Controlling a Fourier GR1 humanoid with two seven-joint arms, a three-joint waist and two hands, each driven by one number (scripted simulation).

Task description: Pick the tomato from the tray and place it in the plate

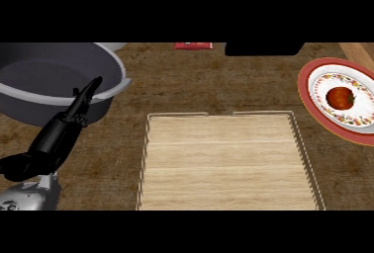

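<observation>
One tomato (340, 97) sits on the plate (315, 106), beyond the tray (228, 163); left robot hand (62, 129) open, empty, beside a grey pot (44, 79).

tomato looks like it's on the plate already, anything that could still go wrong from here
1. The plate runs off the view's right edge, so its far side cannot be checked.
2. The tomato is round and might roll on the plate.
3. The left hand, fingers straight, lies against the grey pot; pulling back carelessly might nudge it.
</observation>
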